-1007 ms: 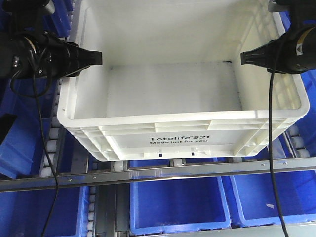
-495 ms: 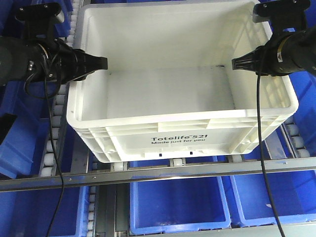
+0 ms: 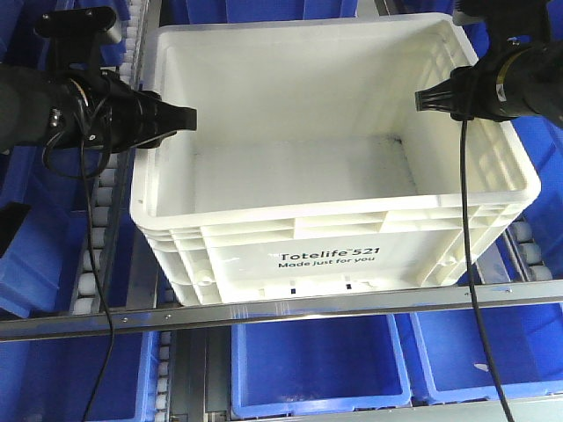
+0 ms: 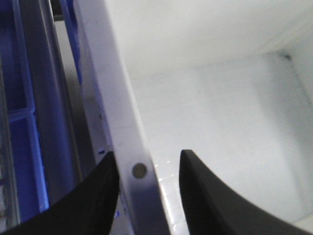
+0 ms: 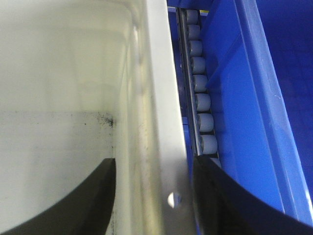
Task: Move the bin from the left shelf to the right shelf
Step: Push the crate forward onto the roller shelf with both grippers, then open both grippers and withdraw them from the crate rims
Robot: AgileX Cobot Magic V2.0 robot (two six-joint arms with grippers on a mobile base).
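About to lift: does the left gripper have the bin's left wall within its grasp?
Probably yes: the left gripper straddles the bin rim, one finger either side, the wall between.

So it's a flow rack shelf (image 3: pixel 352 303) with a metal front rail and white roller tracks (image 3: pixel 92 255) running front to back. The white bin (image 3: pixel 334 220) sits on the rollers, its side walls level with both grippers. Blue bins (image 3: pixel 317 360) sit on the level below, more alongside.
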